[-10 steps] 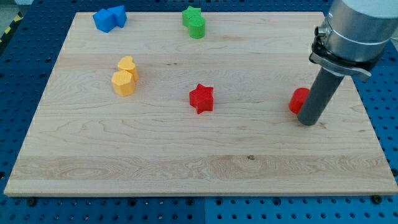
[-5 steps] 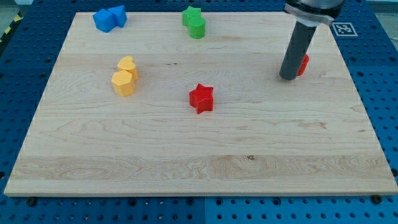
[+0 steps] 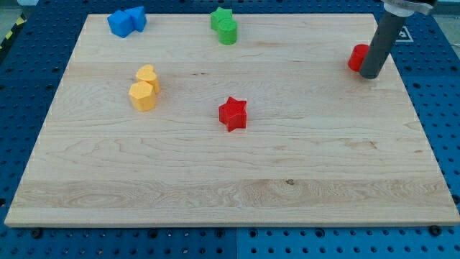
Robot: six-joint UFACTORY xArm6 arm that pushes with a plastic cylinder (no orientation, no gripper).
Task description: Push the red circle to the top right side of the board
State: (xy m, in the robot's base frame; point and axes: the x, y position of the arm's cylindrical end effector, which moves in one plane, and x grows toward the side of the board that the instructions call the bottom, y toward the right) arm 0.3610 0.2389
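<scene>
The red circle (image 3: 357, 57) lies near the view's top right of the wooden board (image 3: 215, 180), partly hidden behind my rod. My tip (image 3: 370, 75) rests on the board touching the circle's right lower side. A red star (image 3: 233, 114) sits near the board's middle, far to the left of my tip.
Two blue blocks (image 3: 126, 20) sit together at the view's top left. A green star and green circle (image 3: 225, 26) sit at the top middle. A yellow heart (image 3: 148, 75) and a yellow hexagon (image 3: 142, 95) sit together at the left.
The red circle has moved up from the board's right middle to near the top right. My rod has moved up and ended on the circle's right side.
</scene>
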